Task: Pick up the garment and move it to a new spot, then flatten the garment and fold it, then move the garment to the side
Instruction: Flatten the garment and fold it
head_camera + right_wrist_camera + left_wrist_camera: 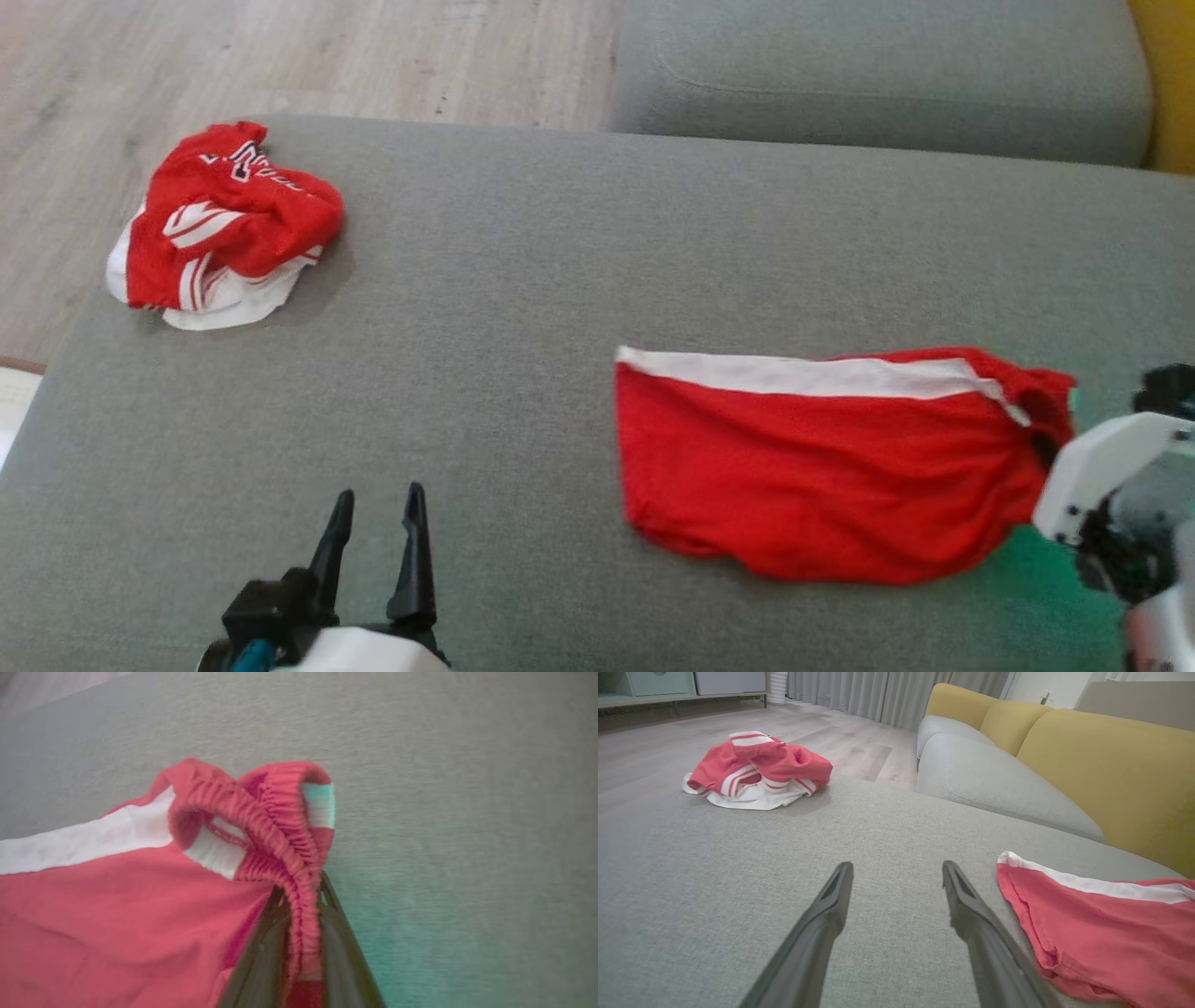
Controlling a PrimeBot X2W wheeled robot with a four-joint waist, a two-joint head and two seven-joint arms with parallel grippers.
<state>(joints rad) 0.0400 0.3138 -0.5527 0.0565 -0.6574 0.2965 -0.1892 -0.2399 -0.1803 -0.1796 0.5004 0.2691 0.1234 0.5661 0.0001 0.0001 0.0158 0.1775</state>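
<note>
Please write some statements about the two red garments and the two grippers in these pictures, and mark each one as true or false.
1. The right gripper is shut on the elastic waistband of the red shorts. True.
2. The left gripper holds the crumpled red-and-white garment. False: it is open and empty over the grey cushion, and that garment lies apart at the far left corner.
3. The red shorts hang in the air. False: most of them lie spread on the cushion.
4. A white stripe runs along one edge of the shorts. True.
</note>
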